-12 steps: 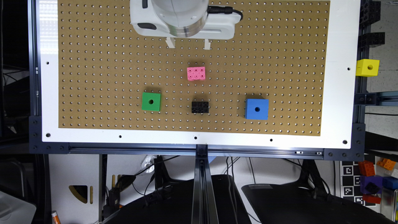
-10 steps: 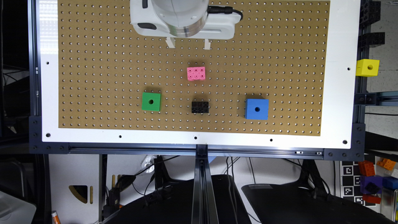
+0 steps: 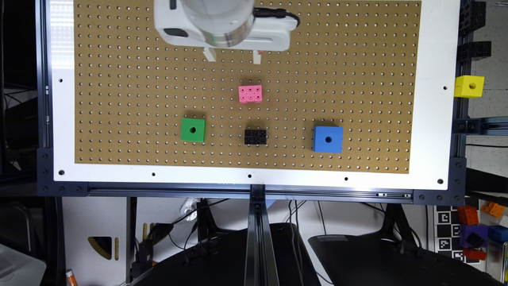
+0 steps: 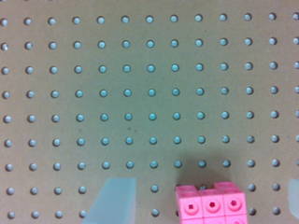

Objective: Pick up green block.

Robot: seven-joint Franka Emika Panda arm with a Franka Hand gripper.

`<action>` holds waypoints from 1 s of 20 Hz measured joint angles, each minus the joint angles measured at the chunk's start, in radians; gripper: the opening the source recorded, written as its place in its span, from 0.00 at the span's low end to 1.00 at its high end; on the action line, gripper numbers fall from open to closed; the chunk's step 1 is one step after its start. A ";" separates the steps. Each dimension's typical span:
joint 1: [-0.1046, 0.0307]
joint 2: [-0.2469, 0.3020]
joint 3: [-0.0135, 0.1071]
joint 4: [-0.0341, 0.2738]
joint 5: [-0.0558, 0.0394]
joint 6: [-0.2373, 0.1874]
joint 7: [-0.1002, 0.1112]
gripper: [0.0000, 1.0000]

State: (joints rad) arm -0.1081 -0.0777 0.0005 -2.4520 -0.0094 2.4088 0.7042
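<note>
The green block (image 3: 193,130) sits flat on the pegboard (image 3: 119,79), its holed face up, with bare board on every side and nothing touching it. At its 3 o'clock in the exterior view lies a small black brick (image 3: 255,136), well apart, and farther along the same line a blue block (image 3: 328,139) with a hole. At about 2 o'clock from the green block is a pink studded brick (image 3: 250,94), also well apart. A yellow block (image 3: 469,86) with a hole hangs off the board's edge, far out at 3 o'clock.

The gripper (image 3: 233,56) hangs above the board at 12 o'clock from the pink brick and about 1 o'clock from the green block, far from it. In the wrist view its fingers (image 4: 114,200) stand spread wide, gripper (image 4: 203,200) released and holding nothing, with the pink brick (image 4: 211,204) showing on the board between them, untouched.

The brown pegboard has a white border (image 3: 434,119) on a dark metal frame (image 3: 254,192). Below it are cables and dark stands; more coloured bricks (image 3: 478,226) are stacked at the lower 4 o'clock corner.
</note>
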 joint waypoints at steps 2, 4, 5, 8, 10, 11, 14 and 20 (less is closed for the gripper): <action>-0.016 0.014 0.000 0.019 0.0000 0.000 -0.016 1.00; -0.033 0.042 0.000 0.050 0.0000 0.000 -0.033 1.00; -0.040 0.057 0.000 0.066 0.0000 0.000 -0.039 1.00; -0.058 0.111 0.000 0.121 0.0000 0.000 -0.058 1.00; -0.067 0.138 0.000 0.149 0.0000 0.000 -0.065 1.00; -0.081 0.169 0.000 0.185 0.0000 0.000 -0.080 1.00; -0.106 0.211 0.000 0.232 0.0000 0.000 -0.104 1.00; -0.127 0.249 0.000 0.278 0.0000 0.000 -0.122 1.00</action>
State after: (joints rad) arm -0.2350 0.1714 0.0005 -2.1738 -0.0094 2.4087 0.5817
